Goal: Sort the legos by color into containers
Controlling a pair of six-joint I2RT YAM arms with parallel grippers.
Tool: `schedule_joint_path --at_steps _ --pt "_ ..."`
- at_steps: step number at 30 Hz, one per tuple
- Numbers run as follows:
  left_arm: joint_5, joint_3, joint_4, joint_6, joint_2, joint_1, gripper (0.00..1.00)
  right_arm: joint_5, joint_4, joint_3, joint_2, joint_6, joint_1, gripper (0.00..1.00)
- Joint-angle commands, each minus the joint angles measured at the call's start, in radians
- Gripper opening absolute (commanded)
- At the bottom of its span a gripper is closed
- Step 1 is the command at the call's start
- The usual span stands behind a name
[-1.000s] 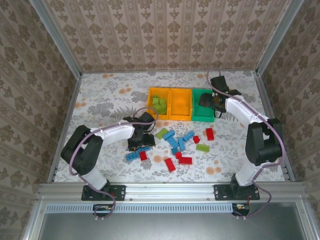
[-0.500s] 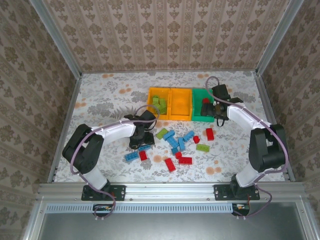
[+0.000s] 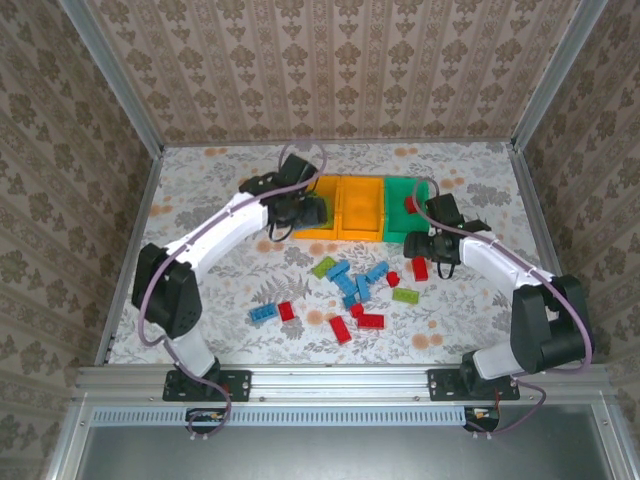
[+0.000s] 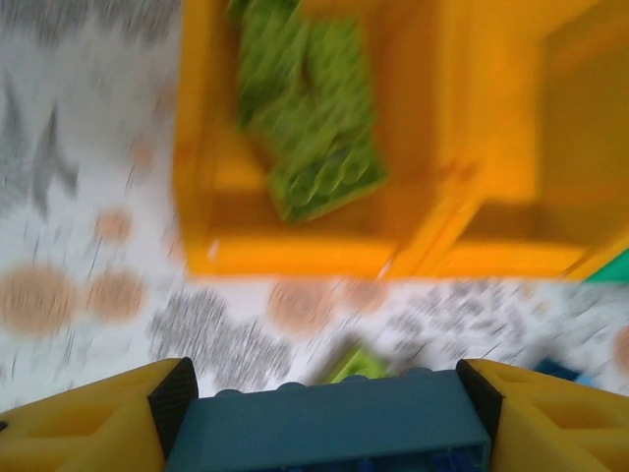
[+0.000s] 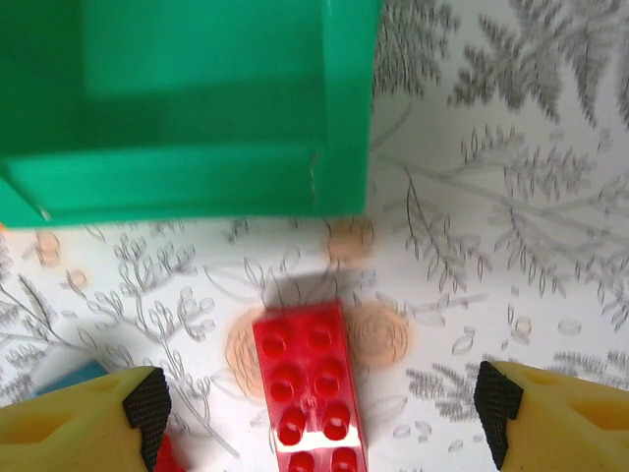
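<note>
Three bins stand in a row at 12 o'clock of the loose bricks scattered mid-surface, and each seems set aside for one colour. The left-hand orange-yellow bin holds lime green bricks. The green bin has one red piece inside. The middle orange-yellow bin looks bare, so it is probably meant for blue.

The left jaws hang at the near wall of the left-hand bin, clenched on a blue brick. They grip it end to end, which is why the yellow fingers stand partly apart rather than close together. Seen from the wrist, the bare bin lies at about 2 o'clock, so a small shift that way looks needed before letting go.

The right jaws are released and spread wide with nothing in them. They hover over a red brick lying flat on the surface at 6 o'clock of the green bin's near wall. A finger sits well to either side without touching, wide enough to drop around the brick's narrow width.
</note>
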Motion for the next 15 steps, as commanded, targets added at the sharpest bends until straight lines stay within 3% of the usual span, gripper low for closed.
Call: schedule_joint_path --at_steps 1,9,15 --pt "0.044 0.149 -0.002 0.153 0.123 0.002 0.70 -0.010 0.006 -0.041 -0.028 0.064 0.007 0.83" --pt "0.155 0.510 -0.037 0.242 0.419 0.004 0.70 -0.016 0.067 -0.068 0.080 0.089 0.026 0.78" --pt "0.214 0.581 -0.026 0.221 0.524 0.020 0.70 -0.015 0.067 -0.041 0.170 0.076 0.039 0.71"
